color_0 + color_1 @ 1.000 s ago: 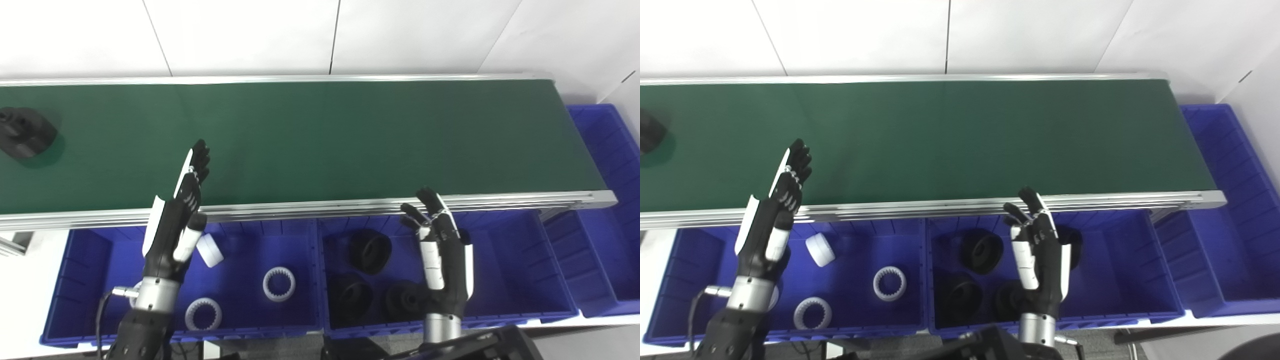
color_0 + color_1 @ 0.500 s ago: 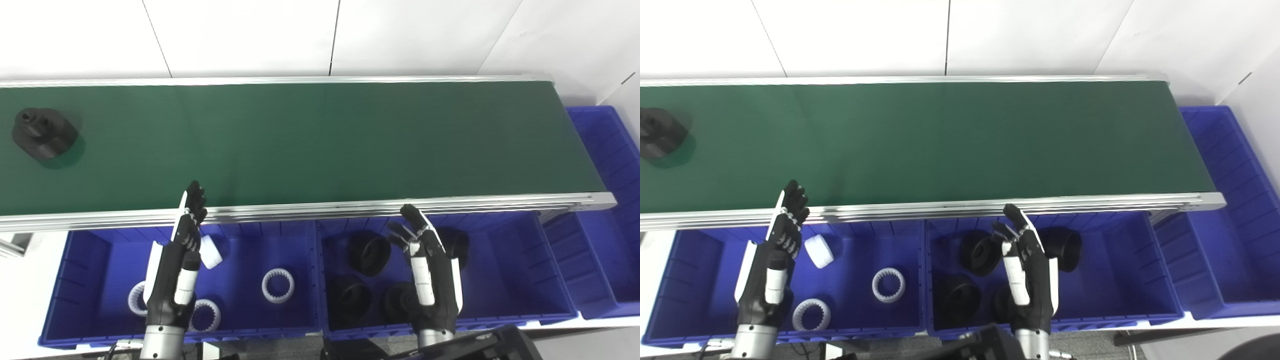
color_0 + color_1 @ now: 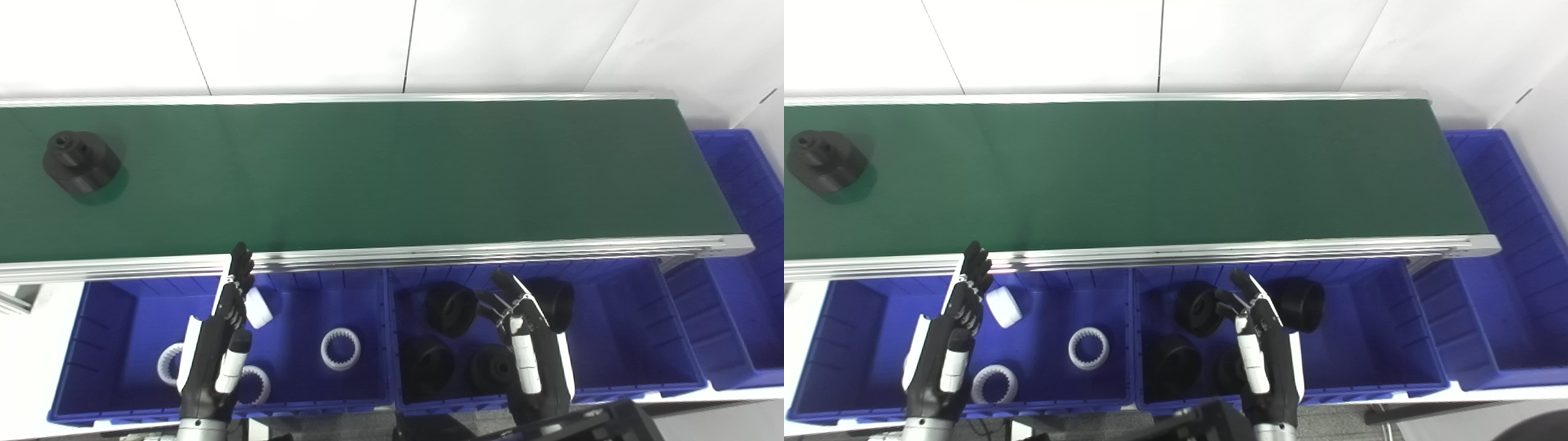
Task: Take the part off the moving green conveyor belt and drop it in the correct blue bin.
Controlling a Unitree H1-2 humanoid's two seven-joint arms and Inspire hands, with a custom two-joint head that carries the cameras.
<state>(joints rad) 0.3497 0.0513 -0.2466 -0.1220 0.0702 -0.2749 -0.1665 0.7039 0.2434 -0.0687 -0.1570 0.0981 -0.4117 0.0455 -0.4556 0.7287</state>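
Observation:
A black round part (image 3: 79, 162) rides on the green conveyor belt (image 3: 392, 171) at its far left. My left hand (image 3: 217, 349) is open and empty, fingers up, over the left blue bin (image 3: 104, 306) that holds white parts. My right hand (image 3: 533, 361) is open and empty over the middle blue bin (image 3: 637, 324) that holds several black parts (image 3: 452, 309). Both hands are low, near the picture's bottom edge, far from the part on the belt.
White toothed rings (image 3: 340, 349) and a white cap (image 3: 257, 306) lie in the left bin. A third blue bin (image 3: 744, 257) stands past the belt's right end. The belt's aluminium rail (image 3: 429, 252) runs between the belt and the bins.
The black part has ridden to the right along the belt. Both hands have dropped back from the belt's edge toward the bottom of the picture, still open.

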